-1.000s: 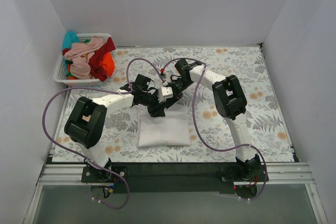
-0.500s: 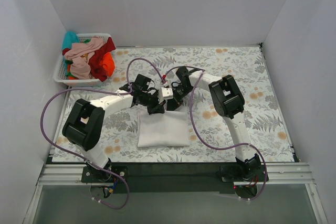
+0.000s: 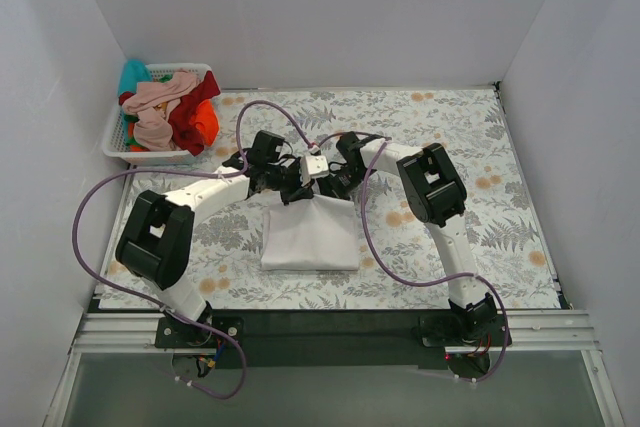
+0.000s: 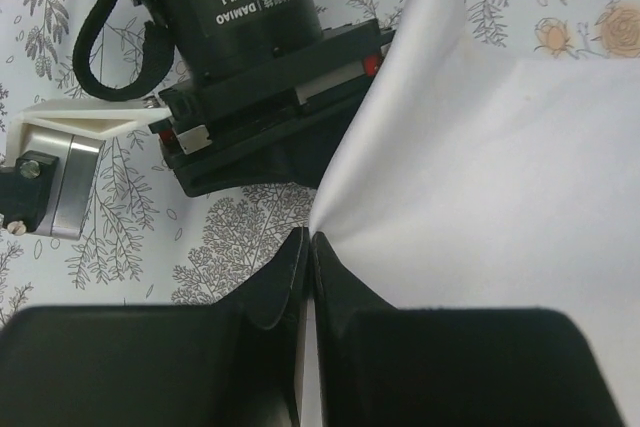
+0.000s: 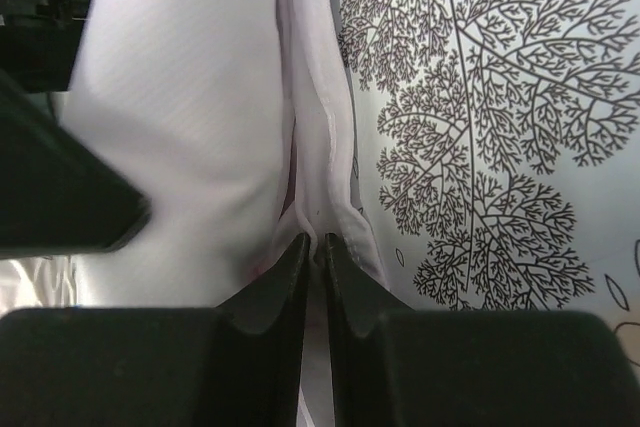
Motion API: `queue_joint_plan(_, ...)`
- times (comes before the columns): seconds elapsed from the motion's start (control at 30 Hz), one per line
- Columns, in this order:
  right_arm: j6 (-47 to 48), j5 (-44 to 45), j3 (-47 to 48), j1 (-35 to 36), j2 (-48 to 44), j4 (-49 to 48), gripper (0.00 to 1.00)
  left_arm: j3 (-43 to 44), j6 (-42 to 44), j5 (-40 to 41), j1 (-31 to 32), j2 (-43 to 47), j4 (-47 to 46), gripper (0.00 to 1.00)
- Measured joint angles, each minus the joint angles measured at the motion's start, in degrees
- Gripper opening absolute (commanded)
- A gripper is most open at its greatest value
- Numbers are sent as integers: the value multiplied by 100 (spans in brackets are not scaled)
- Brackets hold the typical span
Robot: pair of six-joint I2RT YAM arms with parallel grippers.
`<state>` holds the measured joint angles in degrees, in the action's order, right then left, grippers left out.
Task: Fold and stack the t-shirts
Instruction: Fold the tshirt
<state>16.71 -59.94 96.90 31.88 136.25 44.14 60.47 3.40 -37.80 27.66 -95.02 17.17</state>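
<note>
A folded white t-shirt [image 3: 312, 237] lies on the floral table in the middle. My left gripper [image 3: 292, 193] is shut on the middle of its far edge, seen in the left wrist view [image 4: 311, 242] with white cloth [image 4: 480, 167] running from the tips. My right gripper [image 3: 332, 190] is shut near the middle, under the lifted far edge; in the right wrist view [image 5: 312, 244] a hem of the white shirt [image 5: 190, 127] is pinched between the tips. Both grippers sit close together and hold the shirt, lifted only at the left one. Pink, dark red, orange and teal shirts [image 3: 165, 112] are piled in the basket.
A white lattice basket [image 3: 125, 142] stands at the far left corner. White walls enclose the table on three sides. The purple cables [image 3: 262, 117] loop over both arms. The right arm's wrist motor [image 4: 240, 7] is close above the left gripper.
Only the left gripper moved a little toward the far side with the shirt's far edge, pulling it taut, lifted only at the left gripper; the shirt's shape is now narrower at the far end.
</note>
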Motion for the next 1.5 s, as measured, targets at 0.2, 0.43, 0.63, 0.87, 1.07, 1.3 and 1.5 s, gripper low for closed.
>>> queue_joint_plan(0.2,94,645,0,42,-293,48,32,-199,83,153,-17,-79,-240,0)
queue_joint_plan(0.43,297,1965,20,44,-848,52,59,-282,118,256,-17,-74,-260,25)
queue_joint_plan(0.63,420,2830,310,-39,-1154,81,68,-275,-129,260,-37,269,85,39)
queue_joint_plan(0.87,474,3091,501,-540,-1641,116,68,-240,-914,-107,-575,949,289,40)
queue_joint_plan(1.07,564,2756,166,-975,-2041,214,66,140,-1871,-162,-1333,295,306,42)
queue_joint_plan(1.3,581,2367,-404,-890,-1950,389,65,411,-2706,17,-1440,-645,470,42)
queue_joint_plan(1.5,573,2175,-413,-863,-1646,389,58,411,-3051,376,-1438,-984,538,41)
